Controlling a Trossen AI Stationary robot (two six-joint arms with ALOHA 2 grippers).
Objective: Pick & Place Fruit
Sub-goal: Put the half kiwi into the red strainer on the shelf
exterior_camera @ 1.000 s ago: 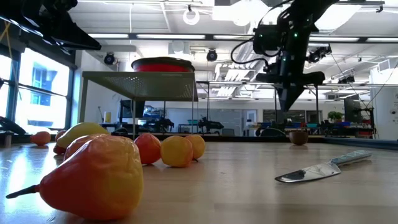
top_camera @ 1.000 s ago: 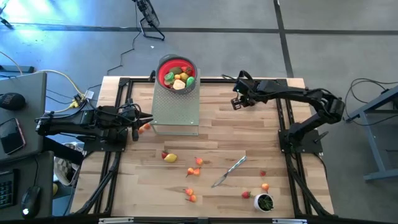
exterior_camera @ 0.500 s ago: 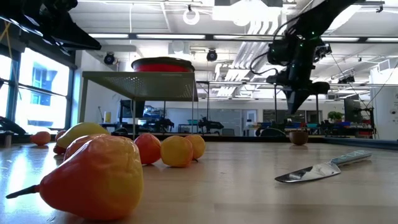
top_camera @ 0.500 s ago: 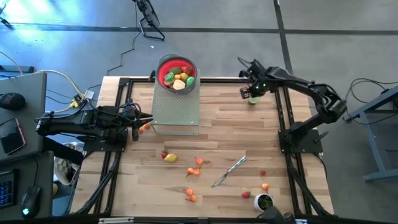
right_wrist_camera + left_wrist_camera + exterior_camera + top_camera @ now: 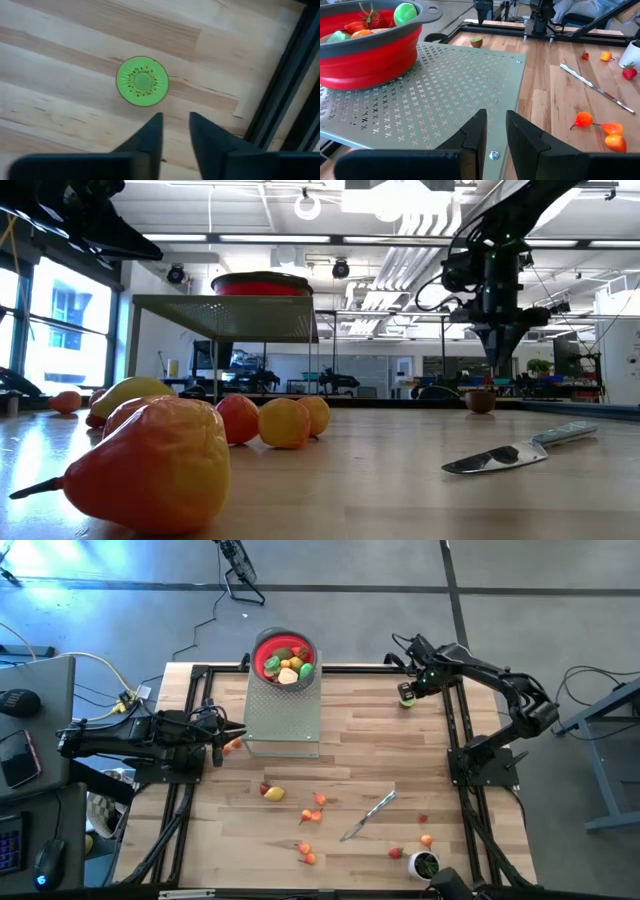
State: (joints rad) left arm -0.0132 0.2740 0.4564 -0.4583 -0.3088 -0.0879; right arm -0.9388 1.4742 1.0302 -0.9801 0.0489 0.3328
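The right gripper [image 5: 406, 692] hung over the kiwi [image 5: 142, 81] at the counter's [image 5: 400, 750] far right, fingers narrowly parted, empty; the left gripper [image 5: 495, 136], likewise slightly apart, waited beside the bowl [image 5: 283, 657]; best to widen, centre on the kiwi, then descend; no legible writing.

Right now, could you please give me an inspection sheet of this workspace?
Surface: wooden table, black frame rails.
Job's things: red bowl of fruit on perforated stand; kiwi half near the far right corner; loose fruit across the near half.
Clutter: silver knife; white cup.
Tools: right tool above the kiwi, fingers slightly apart, empty; left tool beside the stand, empty.
Cables: cables at the left edge.
Surroundings: grey floor, desk to the left.
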